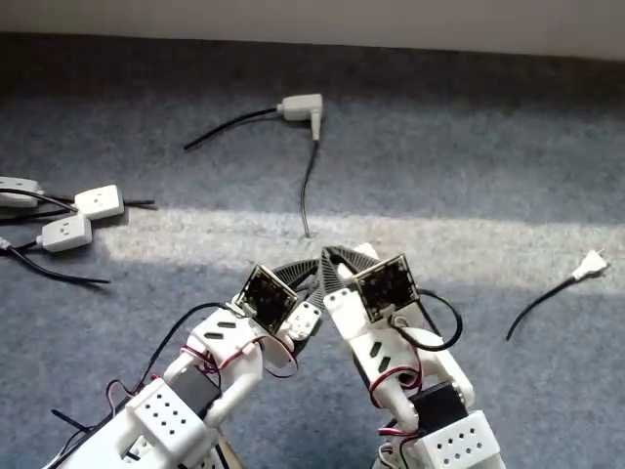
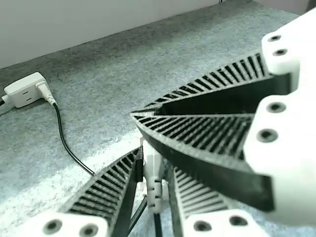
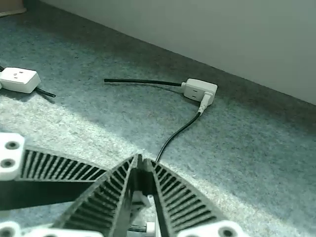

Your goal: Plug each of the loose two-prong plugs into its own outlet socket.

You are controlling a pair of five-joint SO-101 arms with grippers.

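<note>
White arms (image 1: 225, 357), black ribbed jaws, red wiring (image 1: 389, 383)

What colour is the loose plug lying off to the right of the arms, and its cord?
White plug, black cord; clearest in the high view.

White outlet sockets (image 1: 98, 201) and loose plug (image 1: 590, 265), black cords (image 1: 309, 191), ribbed black fingers (image 3: 175, 202), mottled grey carpet (image 1: 469, 147).
</note>
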